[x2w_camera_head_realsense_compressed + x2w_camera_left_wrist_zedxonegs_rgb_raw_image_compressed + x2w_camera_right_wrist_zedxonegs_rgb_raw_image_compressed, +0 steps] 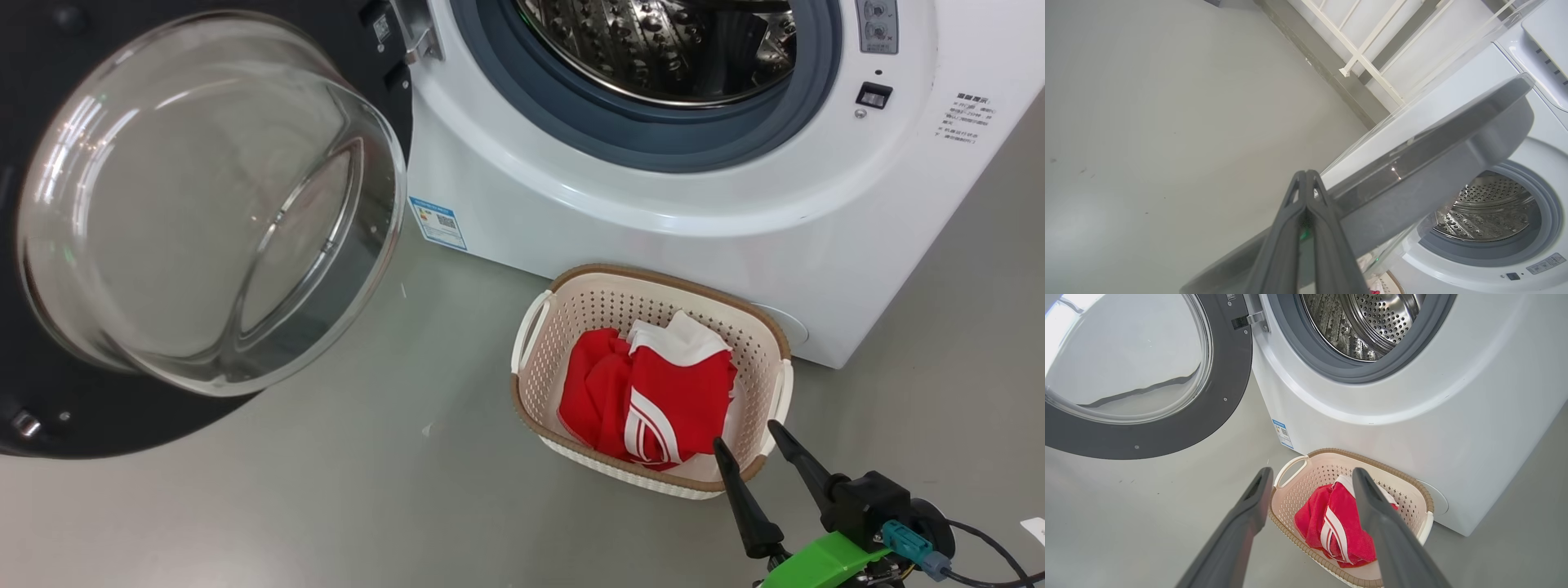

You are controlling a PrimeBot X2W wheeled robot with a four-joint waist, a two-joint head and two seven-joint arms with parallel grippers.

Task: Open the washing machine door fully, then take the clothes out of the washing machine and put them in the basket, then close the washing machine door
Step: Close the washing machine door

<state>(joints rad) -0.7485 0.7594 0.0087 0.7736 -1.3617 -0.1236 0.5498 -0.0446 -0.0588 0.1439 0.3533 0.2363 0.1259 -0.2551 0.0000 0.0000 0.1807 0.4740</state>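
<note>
The washing machine (669, 196) stands ahead with its steel drum (661, 49) showing no clothes. The washing machine door (204, 204) hangs wide open to the left, its glass bowl bulging toward me. Red clothes (649, 396) with white stripes lie in the cream basket (531, 384) on the floor in front of the machine. My right gripper (747, 433) is open, just off the basket's near right corner, with nothing between its fingers; in the right wrist view my right gripper (1310, 473) frames the clothes (1337, 526). My left gripper (1306, 173) is shut and empty, close beside the door's rim (1412, 171).
Grey floor (326, 490) spreads left and in front of the basket. A cream railing (1367, 61) and a wall base run behind the machine in the left wrist view. A blue label (438, 222) marks the machine's lower left corner.
</note>
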